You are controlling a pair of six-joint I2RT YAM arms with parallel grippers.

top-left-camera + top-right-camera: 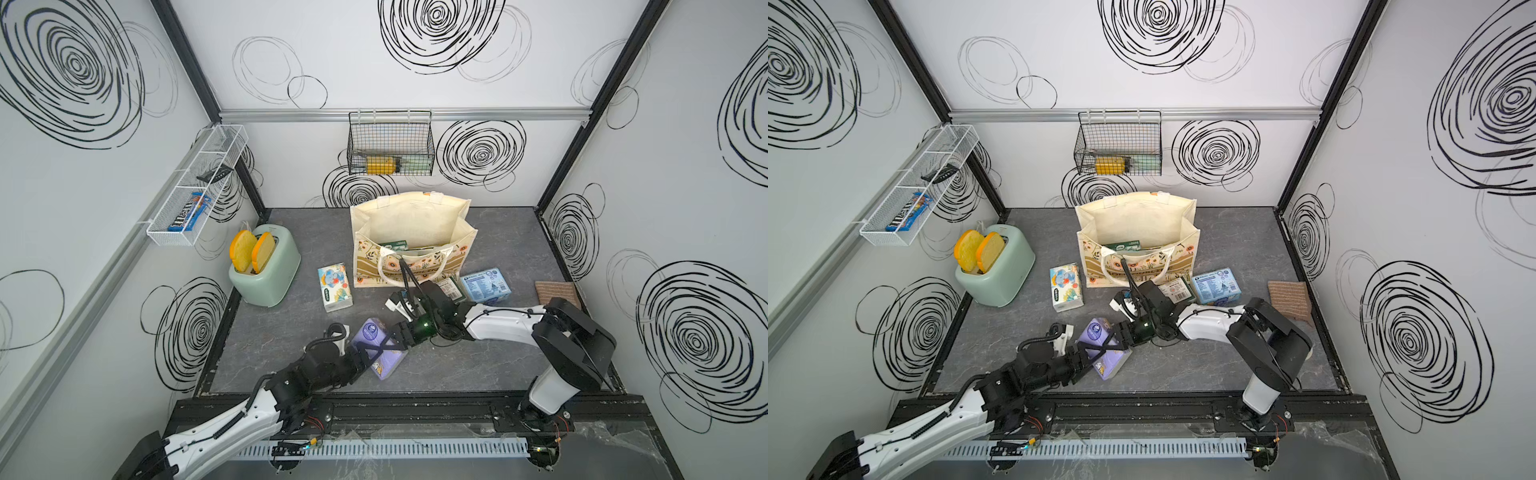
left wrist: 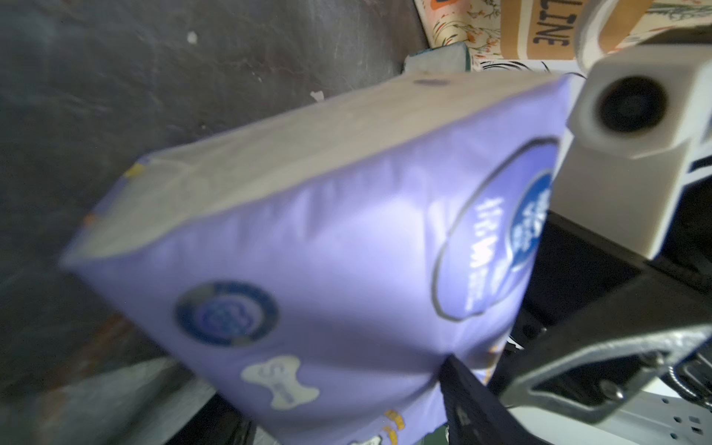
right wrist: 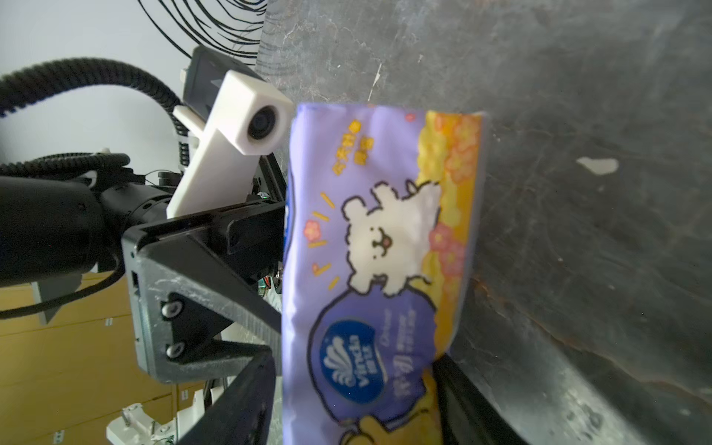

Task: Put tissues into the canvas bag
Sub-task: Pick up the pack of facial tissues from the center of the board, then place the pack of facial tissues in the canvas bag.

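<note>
The left claw [image 1: 372,353] grips the purple pack [image 1: 371,331]; the right claw [image 3: 352,358] pinches its other end; the pack sits tilted near the bench's [image 1: 478,365] front edge, at 6 o'clock from the canvas bag [image 1: 409,226]; bare bench lies at its 9 o'clock.

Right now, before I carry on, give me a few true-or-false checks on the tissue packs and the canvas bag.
1. The purple plastic-wrapped tissue pack sits between the jaws of both the left gripper and the right gripper. True.
2. The cream flower-print canvas bag lies flat on its side. False: it stands upright, mouth open.
3. The white elephant-print tissue pack lies on the grey table between the mint-green toaster and the bag. True.
4. The bag is empty. False: a green-labelled pack shows inside.
5. The light blue tissue pack sits in the black wire basket. False: it lies on the table beside the bag.
</note>
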